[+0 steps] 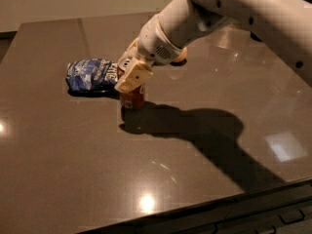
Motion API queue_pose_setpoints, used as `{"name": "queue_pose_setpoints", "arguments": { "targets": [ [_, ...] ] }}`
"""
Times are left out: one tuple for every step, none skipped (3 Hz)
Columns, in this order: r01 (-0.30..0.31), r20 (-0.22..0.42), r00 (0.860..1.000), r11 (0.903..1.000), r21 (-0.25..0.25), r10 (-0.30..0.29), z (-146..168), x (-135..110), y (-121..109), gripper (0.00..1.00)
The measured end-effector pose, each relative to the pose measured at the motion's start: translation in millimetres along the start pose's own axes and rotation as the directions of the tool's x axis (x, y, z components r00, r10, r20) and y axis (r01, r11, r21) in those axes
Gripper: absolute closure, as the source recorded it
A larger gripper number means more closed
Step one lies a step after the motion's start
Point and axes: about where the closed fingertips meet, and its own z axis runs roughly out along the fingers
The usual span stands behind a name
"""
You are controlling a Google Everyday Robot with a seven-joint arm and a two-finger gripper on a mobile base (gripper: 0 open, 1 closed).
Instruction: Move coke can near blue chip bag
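Note:
The coke can (132, 97) is held upright just above the dark table, just right of the blue chip bag (91, 74), almost touching its right end. My gripper (130, 74) is around the can's upper part, its cream fingers closed on it from above and the side. The blue chip bag lies crumpled flat at the left centre of the table. The white arm reaches in from the upper right.
An orange fruit (179, 56) sits behind the arm, mostly hidden by it. The table's front edge (204, 208) runs along the bottom. The arm's shadow falls on the table to the right of the can.

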Motion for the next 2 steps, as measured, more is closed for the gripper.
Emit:
{"name": "queue_pose_setpoints", "arguments": {
  "targets": [
    [0.022, -0.007, 1.000, 0.9997, -0.013, -0.022, 23, -3, -12, 0.76],
    [0.029, -0.016, 0.999, 0.9993, -0.023, -0.029, 34, -2, -19, 0.52]
  ]
}}
